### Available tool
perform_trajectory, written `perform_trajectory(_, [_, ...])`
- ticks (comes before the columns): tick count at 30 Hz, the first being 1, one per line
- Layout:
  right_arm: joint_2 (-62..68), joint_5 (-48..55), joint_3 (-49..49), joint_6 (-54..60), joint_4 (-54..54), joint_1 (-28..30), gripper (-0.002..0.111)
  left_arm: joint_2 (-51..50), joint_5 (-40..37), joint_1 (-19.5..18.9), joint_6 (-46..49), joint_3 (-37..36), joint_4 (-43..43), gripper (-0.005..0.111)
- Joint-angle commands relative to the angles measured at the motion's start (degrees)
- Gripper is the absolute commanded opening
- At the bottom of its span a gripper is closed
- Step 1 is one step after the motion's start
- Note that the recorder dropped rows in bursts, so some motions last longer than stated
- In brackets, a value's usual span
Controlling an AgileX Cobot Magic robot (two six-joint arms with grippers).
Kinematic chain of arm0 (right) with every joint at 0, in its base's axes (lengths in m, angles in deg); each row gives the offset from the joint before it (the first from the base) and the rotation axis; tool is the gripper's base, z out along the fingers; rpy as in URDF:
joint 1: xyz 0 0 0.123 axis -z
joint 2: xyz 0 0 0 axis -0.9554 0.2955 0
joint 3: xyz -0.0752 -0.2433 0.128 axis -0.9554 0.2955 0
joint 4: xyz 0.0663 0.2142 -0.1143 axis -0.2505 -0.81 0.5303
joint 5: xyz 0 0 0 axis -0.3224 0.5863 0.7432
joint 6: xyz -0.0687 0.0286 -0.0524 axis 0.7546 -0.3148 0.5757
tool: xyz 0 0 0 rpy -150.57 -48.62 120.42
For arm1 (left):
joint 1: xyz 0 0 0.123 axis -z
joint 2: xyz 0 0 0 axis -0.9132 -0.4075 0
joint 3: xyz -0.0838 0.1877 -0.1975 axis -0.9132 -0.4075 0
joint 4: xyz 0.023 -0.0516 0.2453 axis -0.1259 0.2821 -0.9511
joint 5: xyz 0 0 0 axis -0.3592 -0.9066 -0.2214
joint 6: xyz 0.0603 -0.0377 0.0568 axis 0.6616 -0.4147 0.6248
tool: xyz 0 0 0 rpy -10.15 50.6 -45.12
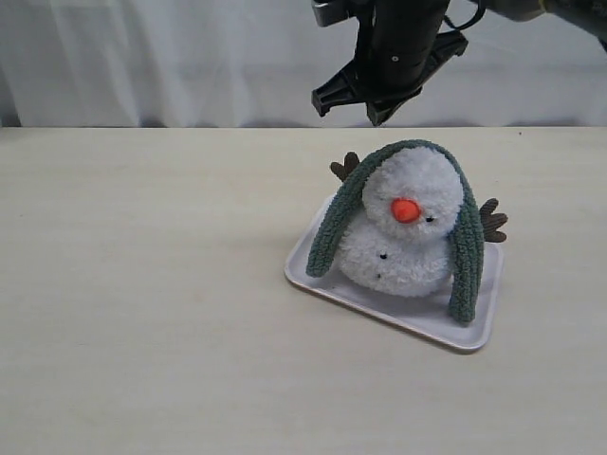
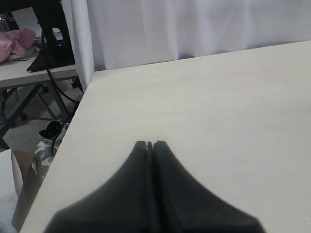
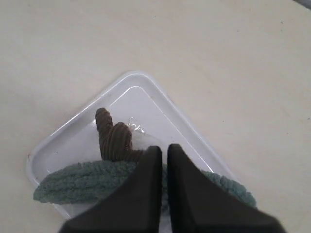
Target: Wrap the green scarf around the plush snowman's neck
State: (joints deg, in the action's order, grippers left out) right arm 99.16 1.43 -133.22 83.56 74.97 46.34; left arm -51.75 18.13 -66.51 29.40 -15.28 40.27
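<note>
The plush snowman point(image 1: 417, 190) sits on a white tray point(image 1: 474, 332), its orange nose facing the front. The green scarf point(image 1: 464, 248) lies over the top of its head, and its two ends hang down either side to the tray. The neck crease point(image 1: 372, 226) is bare. My right gripper point(image 1: 365, 106) hovers just above and behind the head, shut and holding nothing. Its wrist view shows the shut right gripper point(image 3: 164, 148) above the scarf point(image 3: 82, 179) and a brown twig arm point(image 3: 114, 138). My left gripper point(image 2: 150, 143) is shut over bare table, far from the snowman.
A white curtain point(image 1: 142, 57) hangs behind the table. The left wrist view shows the table's side edge point(image 2: 63, 145), cables on the floor beyond it, and another table with a pink cloth point(image 2: 17, 41).
</note>
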Motion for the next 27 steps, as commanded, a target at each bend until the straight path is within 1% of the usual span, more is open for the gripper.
perform_trajectory(1, [-0.91, 0.32, 0.74, 0.58, -2.55, 0.39, 0.004, 0.11, 0.75, -0.04, -0.03, -0.09, 0.14, 0.0])
perform_trajectory(8, [-0.91, 0.32, 6.97, 0.58, 0.58, 0.5, 0.004, 0.11, 0.75, -0.04, -0.03, -0.09, 0.04, 0.0])
perform_trajectory(17, [-0.65, 0.32, 7.49, 0.0, 2.17, 0.5, 0.004, 0.11, 0.75, -0.04, -0.03, -0.09, 0.04, 0.0])
perform_trajectory(23, [1.19, 0.32, 7.49, 1.7, -2.62, 0.5, 0.004, 0.11, 0.75, -0.04, -0.03, -0.09, 0.04, 0.0])
perform_trajectory(27, [3.41, 0.32, 7.49, 1.71, -3.06, 0.5, 0.004, 0.11, 0.75, -0.04, -0.03, -0.09, 0.04, 0.0])
